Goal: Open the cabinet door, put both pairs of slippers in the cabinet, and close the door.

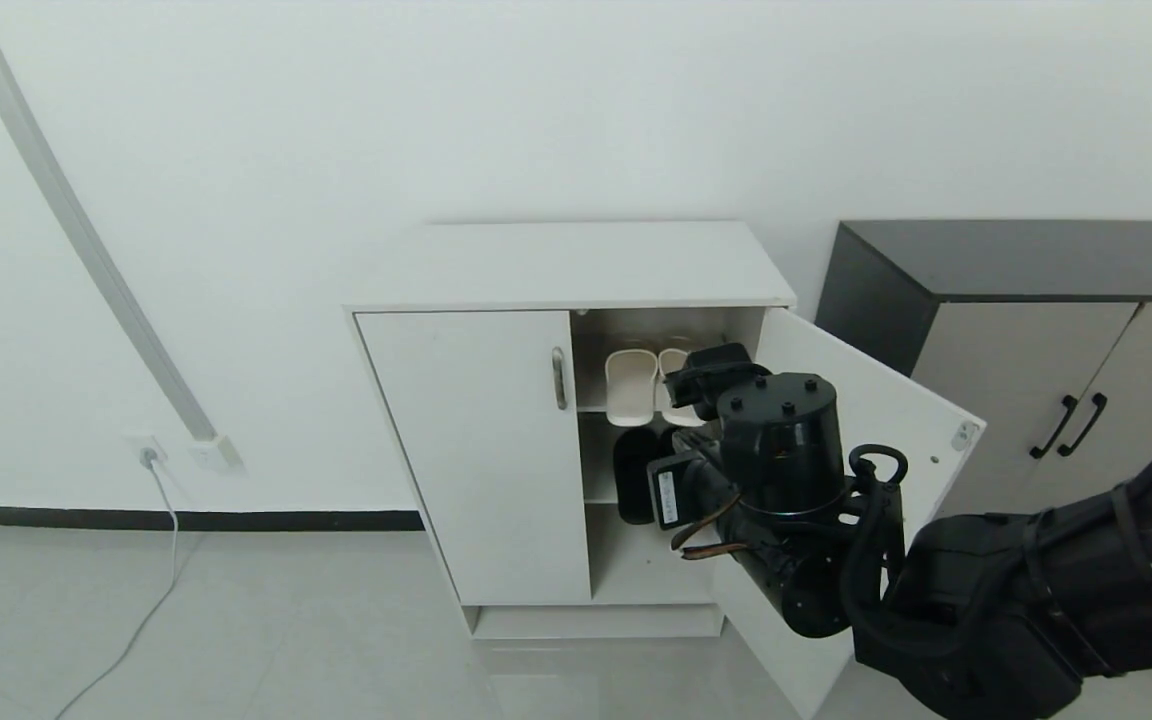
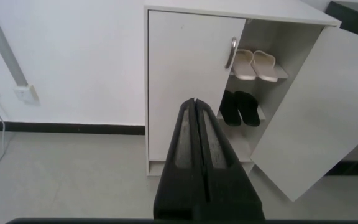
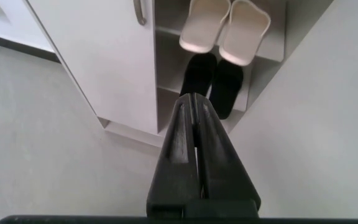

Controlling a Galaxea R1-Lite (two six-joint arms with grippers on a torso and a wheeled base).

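Surroundings: dark cabinet (image 1: pixel 1016 262) with two black handles, just beside the white cabinet (image 1: pixel 576 262) on its right. Wall socket (image 1: pixel 149 452) with grey cable (image 1: pixel 164 560) trailing onto the tiled floor (image 1: pixel 286 620), well off to the left. Slanted conduit (image 1: pixel 66 215) on the wall above the socket.

Obstruction: right arm (image 1: pixel 781 440) across the front of the open compartment, covering part of both shelves in the head view. Open right door (image 1: pixel 866 430) swung outward beside the arm.

Cabinet front: left door (image 1: pixel 476 450) shut, metal handle (image 1: pixel 559 378) at its inner edge.

Cream slippers (image 3: pixel 204 22): pair side by side on the upper shelf, inside the cabinet.

Black slippers (image 3: pixel 226 87): pair side by side on the shelf below, directly under the cream pair.

Right claw (image 3: pixel 195 98): fingers pressed together, empty, pointed at the black pair, apart from it.

Left claw (image 2: pixel 194 102): fingers pressed together, empty, facing the shut left door, well apart from both pairs.

Writing: white sticker (image 1: pixel 669 497) on the right arm, print too small to read.
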